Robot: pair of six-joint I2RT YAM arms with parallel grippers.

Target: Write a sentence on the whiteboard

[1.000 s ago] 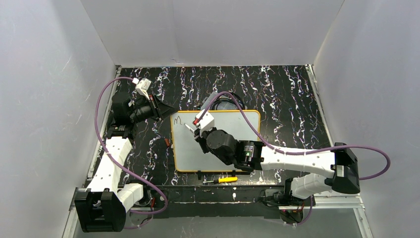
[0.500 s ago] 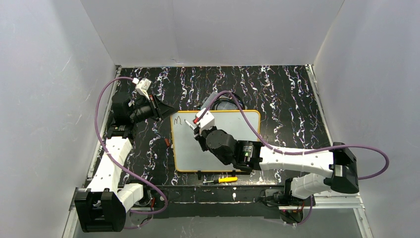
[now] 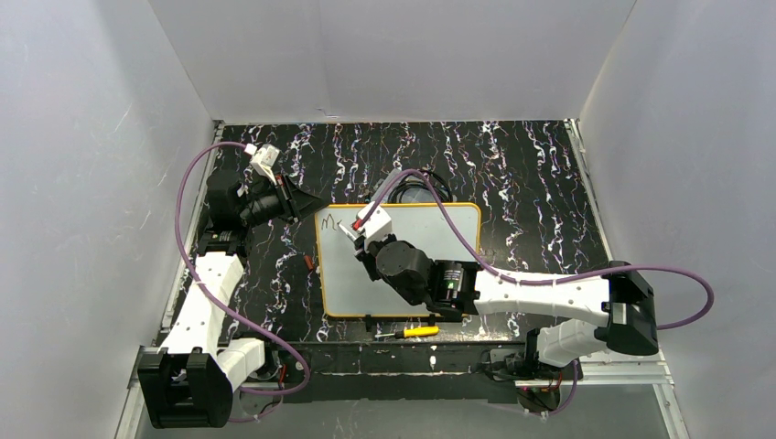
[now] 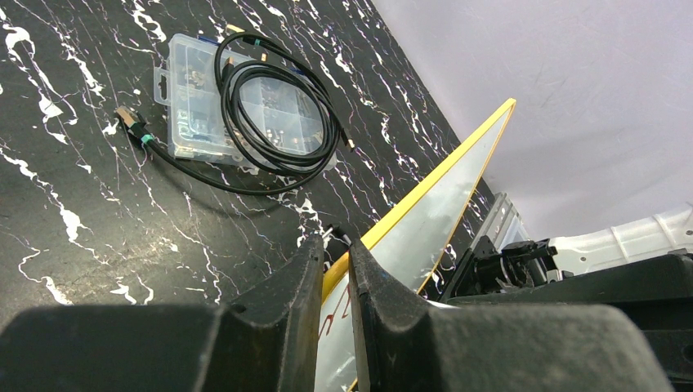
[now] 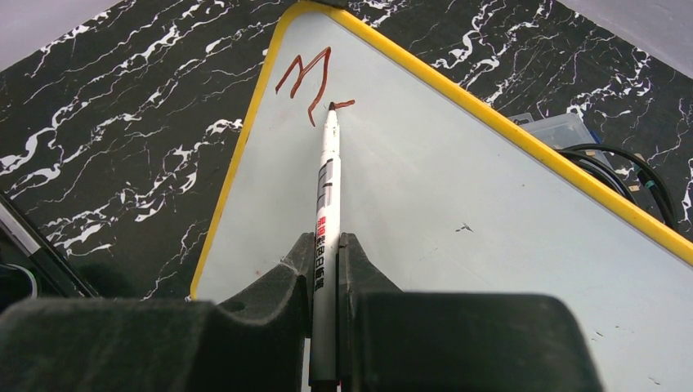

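Note:
The whiteboard point(image 3: 448, 233), white with a yellow rim, is held up at a tilt over the dark marbled table. My left gripper point(image 3: 311, 203) is shut on its far left corner. In the left wrist view the fingers point(image 4: 333, 245) pinch the yellow rim point(image 4: 441, 163). My right gripper point(image 3: 360, 236) is shut on a white marker point(image 5: 327, 188), whose tip touches the board point(image 5: 490, 204). The sentence is only a reddish-brown "M" with a short stroke beside it point(image 5: 304, 77), near that corner point(image 3: 330, 220). A bit of it shows between the left fingers point(image 4: 335, 315).
A clear plastic parts box with a coiled black cable point(image 4: 245, 106) lies just beyond the board's far edge point(image 3: 412, 190). A yellow-handled screwdriver point(image 3: 412, 332) lies at the near edge. A small reddish object point(image 3: 309, 261) lies left of the board. White walls enclose the table.
My right gripper has shifted slightly toward the far left with the marker, whose tip now sits by the "M". The left arm has not moved.

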